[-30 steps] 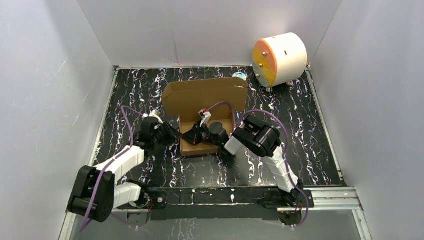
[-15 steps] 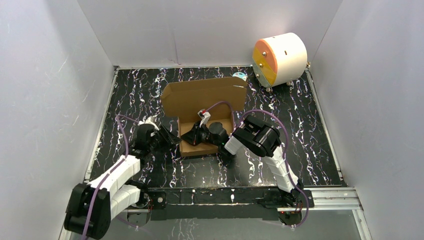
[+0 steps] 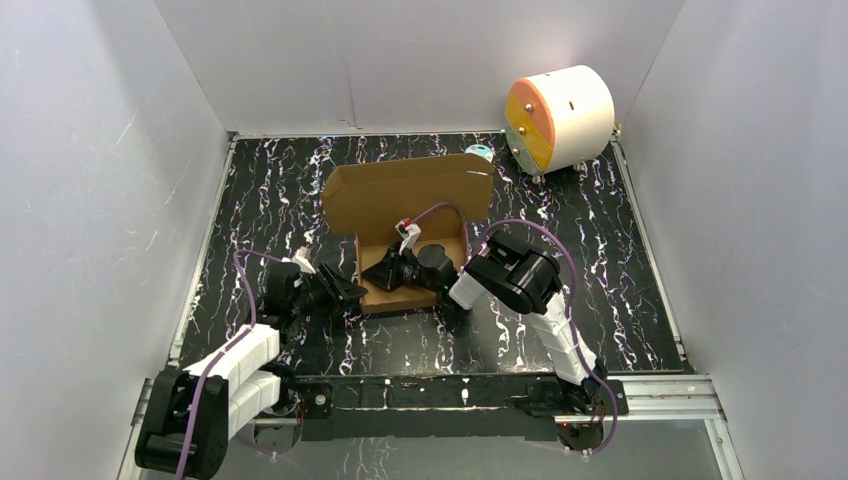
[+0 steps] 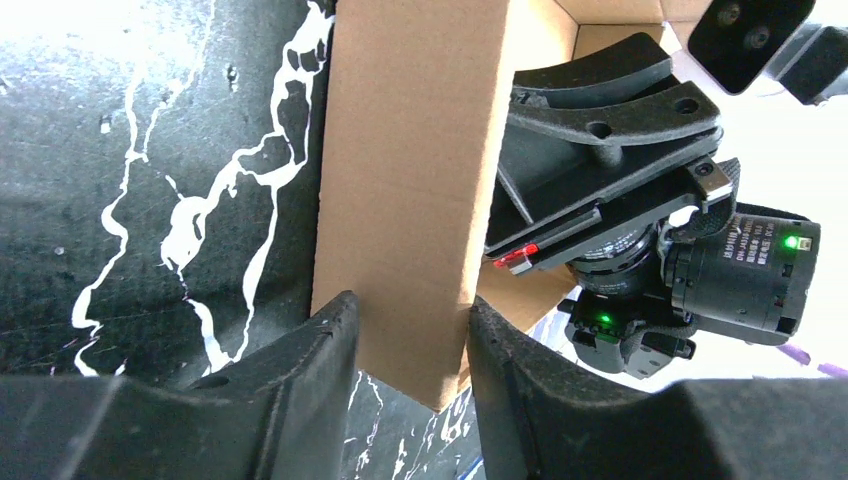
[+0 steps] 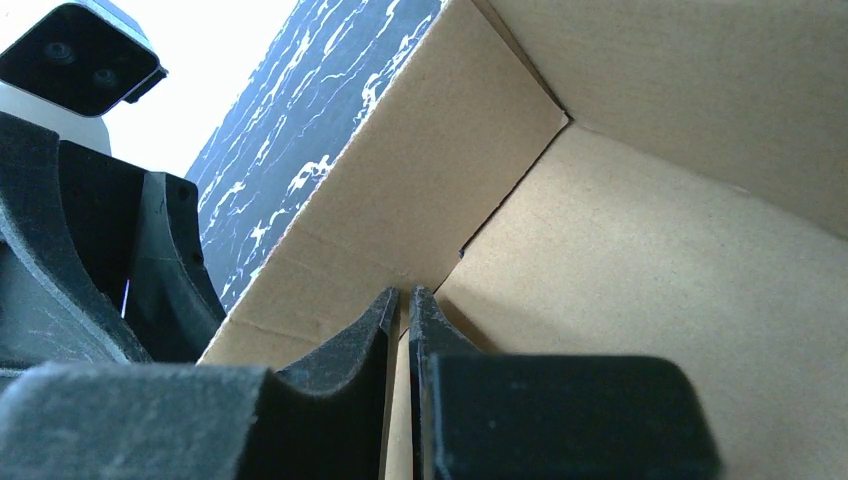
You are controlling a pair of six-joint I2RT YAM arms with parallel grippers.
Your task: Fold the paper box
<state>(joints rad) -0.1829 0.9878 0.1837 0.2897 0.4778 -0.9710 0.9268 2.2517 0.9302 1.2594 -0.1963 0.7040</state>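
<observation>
The left gripper [image 4: 405, 318] has spread its jaws, and is closing them on the left wall of the paper box [image 3: 405, 195], which sits midway on the table [image 3: 620, 270], lid upright. The right gripper [image 5: 400, 298], narrowed to a slit, stays inside; the wall seems folded and standing.

The right tool [image 3: 378, 274] sits inside the paper box [image 3: 405, 195], the left tool [image 3: 348, 291] just left.
</observation>
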